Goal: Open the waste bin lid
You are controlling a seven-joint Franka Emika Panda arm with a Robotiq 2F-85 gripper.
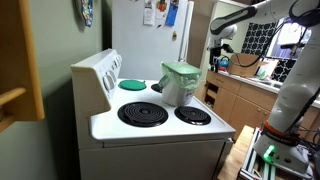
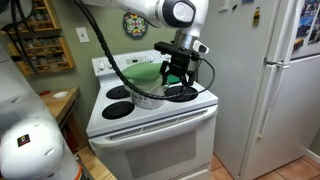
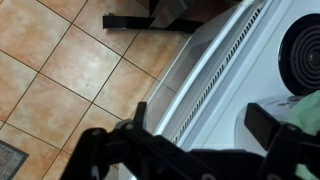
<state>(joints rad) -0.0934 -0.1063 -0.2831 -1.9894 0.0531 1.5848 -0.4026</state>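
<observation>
The waste bin (image 1: pixel 178 92) stands on the white stove top between the burners, with a pale body and a green rim. Its green lid (image 1: pixel 181 70) lies shut on top. The bin also shows in an exterior view (image 2: pixel 148 95), with the lid (image 2: pixel 144 74) above it. My gripper (image 2: pixel 176 76) is open and empty. It hangs beside the bin near the stove's front edge, apart from the lid. It also shows in an exterior view (image 1: pixel 222 52). In the wrist view my fingers (image 3: pixel 200 116) spread wide over the stove's front edge, and a strip of green (image 3: pixel 312 108) shows at the right edge.
A flat round green disc (image 1: pixel 133 84) lies on a back burner. Black coil burners (image 1: pixel 143 113) surround the bin. The stove's raised control panel (image 1: pixel 97 75) is at the back, a white fridge (image 2: pixel 265 80) beside the stove, and tiled floor (image 3: pixel 60 70) below.
</observation>
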